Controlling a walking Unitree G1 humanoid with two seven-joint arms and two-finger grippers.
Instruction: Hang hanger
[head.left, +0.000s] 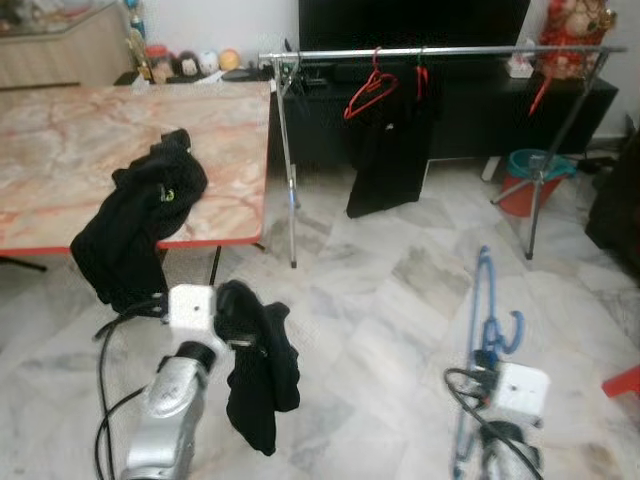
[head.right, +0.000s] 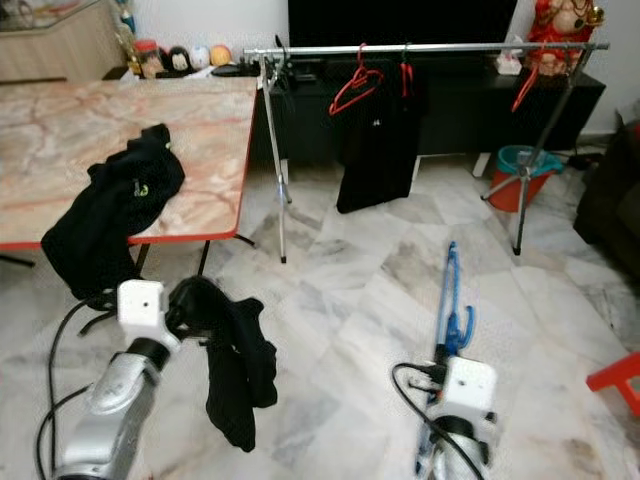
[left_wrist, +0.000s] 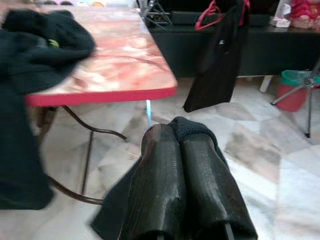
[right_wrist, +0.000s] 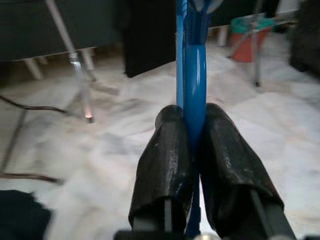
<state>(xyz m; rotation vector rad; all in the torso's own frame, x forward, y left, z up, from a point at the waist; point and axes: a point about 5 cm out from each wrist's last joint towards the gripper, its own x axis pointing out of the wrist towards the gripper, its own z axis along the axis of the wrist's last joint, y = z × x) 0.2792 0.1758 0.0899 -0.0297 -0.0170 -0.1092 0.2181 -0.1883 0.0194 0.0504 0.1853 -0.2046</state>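
Observation:
My right gripper (right_wrist: 192, 112) is shut on a blue hanger (head.left: 487, 310), which points forward over the marble floor toward the silver clothes rail (head.left: 440, 52). My left gripper (left_wrist: 179, 137) is shut on a black garment (head.left: 262, 372) that droops below it, low at the left. The rail stands ahead, carrying a red hanger (head.left: 370, 92), a hung black garment (head.left: 388, 155) and more red hangers further right. Another black garment (head.left: 140, 215) lies over the edge of the marble-top table (head.left: 90, 130).
The red-edged table fills the left side. A dark TV cabinet (head.left: 450, 110) stands behind the rail. A red and teal bucket (head.left: 535, 178) sits by the rail's right legs. A red object (head.left: 625, 382) is on the floor at far right.

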